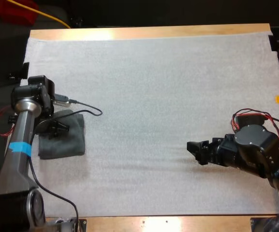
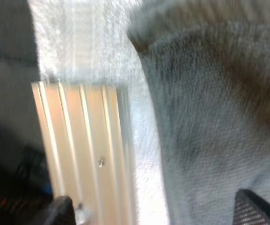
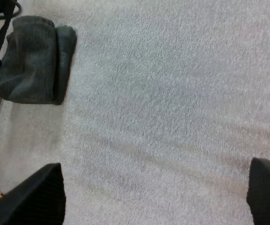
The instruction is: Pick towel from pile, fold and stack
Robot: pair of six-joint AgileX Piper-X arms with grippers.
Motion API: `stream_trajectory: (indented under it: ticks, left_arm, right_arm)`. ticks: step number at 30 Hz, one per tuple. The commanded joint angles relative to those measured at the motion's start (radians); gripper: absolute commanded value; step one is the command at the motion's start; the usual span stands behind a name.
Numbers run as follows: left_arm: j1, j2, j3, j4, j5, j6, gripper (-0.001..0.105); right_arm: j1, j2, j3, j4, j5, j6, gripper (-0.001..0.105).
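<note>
My left gripper (image 1: 57, 128) hangs over the folded towel (image 1: 67, 143), fingers spread, holding nothing. Lift straight up so the towel lies neat. The right gripper (image 1: 197, 152) has its fingers spread too.

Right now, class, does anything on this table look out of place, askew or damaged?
Nothing stands out: no spill, no damage. The towel lies folded near the left edge of the mat, roughly square to it, with the left gripper open above it. The right gripper is open over bare mat.
</note>
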Motion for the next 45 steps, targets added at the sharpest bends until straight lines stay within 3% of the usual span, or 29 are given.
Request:
stream_trajectory:
  ticks: [1,9,12,23,26,31,37,45]
  left_arm:
    - [-0.001,-0.027,-0.012,-0.003,0.077,-0.008,0.066]
    - [-0.001,-0.034,-0.01,-0.105,0.284,-0.068,0.066]
    - [-0.001,-0.034,-0.008,-0.149,0.314,-0.104,0.066]
    - [-0.001,-0.034,-0.008,-0.217,0.303,-0.113,0.066]
    - [-0.001,-0.034,0.003,-0.214,0.237,-0.111,0.066]
    - [-0.001,-0.034,0.063,-0.298,0.235,-0.111,0.066]
    - [-0.001,0.017,0.076,-0.337,0.235,-0.111,0.066]
    - [-0.001,0.147,0.076,-0.341,0.351,-0.111,0.066]
  right_arm:
    - [-0.001,-0.005,-0.009,0.002,-0.016,-0.001,0.077]
    - [-0.001,-0.005,-0.009,0.002,-0.029,-0.001,0.077]
    - [-0.001,-0.005,-0.009,-0.012,-0.029,-0.001,0.077]
    - [-0.001,-0.005,-0.009,-0.179,-0.029,-0.001,0.077]
    - [-0.001,-0.005,-0.009,-0.185,-0.029,-0.001,0.077]
    - [-0.001,-0.005,-0.009,-0.185,-0.029,-0.001,0.077]
    - [-0.001,-0.005,-0.009,-0.178,-0.029,0.001,0.077]
    - [-0.001,-0.005,-0.009,-0.178,-0.029,0.003,0.077]
